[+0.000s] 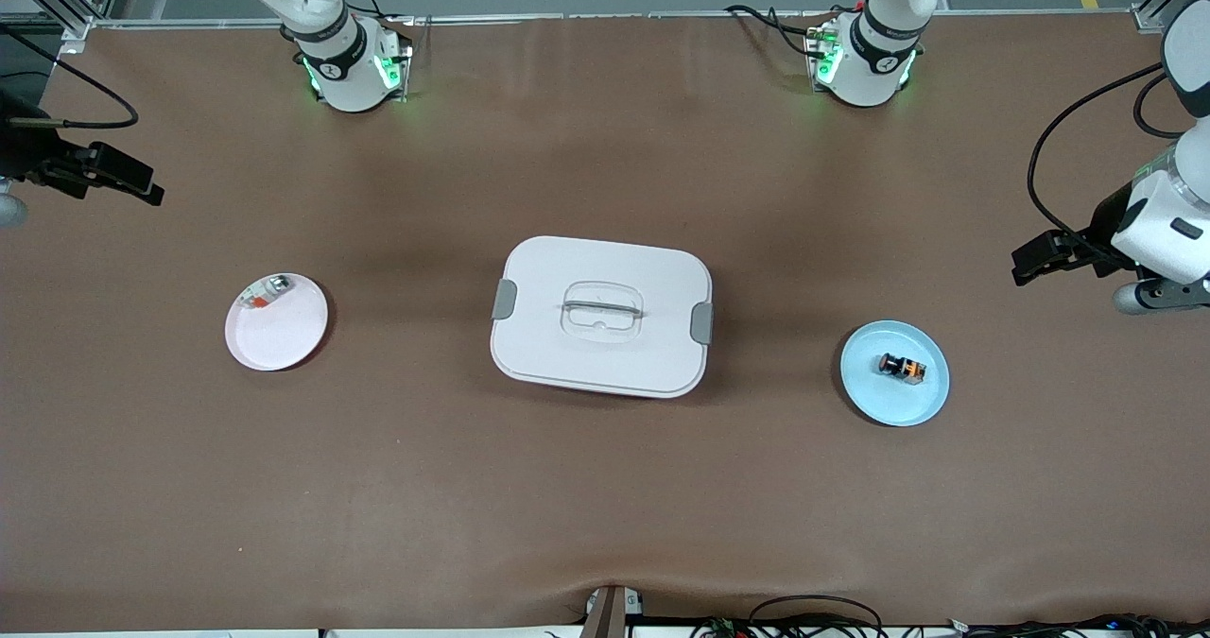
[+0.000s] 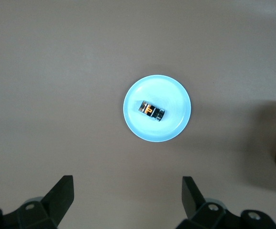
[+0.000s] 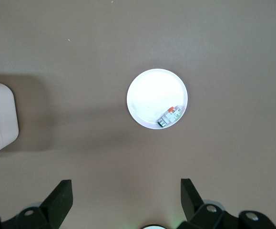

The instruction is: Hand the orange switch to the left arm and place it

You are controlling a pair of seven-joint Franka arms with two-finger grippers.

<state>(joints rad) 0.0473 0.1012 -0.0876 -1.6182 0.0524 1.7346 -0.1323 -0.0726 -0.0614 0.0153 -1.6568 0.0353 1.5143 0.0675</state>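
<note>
I had the table (image 1: 605, 525) filling the front view, brown and flat, and the box (image 1: 601, 315) sat dead centre of the frame, lid on, latches at both ends. That was the obstacle, squarely between the two plates.

Both arms were up and waiting at the frame edges. The left gripper (image 1: 1035, 258) hung at the right edge of the front view, over bare table, jaws spread wide and holding nothing. The right gripper (image 1: 132, 182) hung at the left edge, upper half, equally wide open and empty.

The blue plate (image 1: 922, 402) lay lower right of centre, and the orange switch (image 1: 902, 367) rested on it, untouched. The white plate (image 1: 274, 340) lay left of centre with a small clear and silver item (image 1: 266, 292) at its rim.

By my reckoning nothing had started: this was the approach to the pick. The next move called for the left arm to descend over the blue plate and line its fingers across the switch's narrow body, a fiddly grasp on so small a part.

The left wrist view gave me the switch's orientation and orange markings, straight down. The right wrist view showed the item's red spot. Only the front view showed the whole box.
</note>
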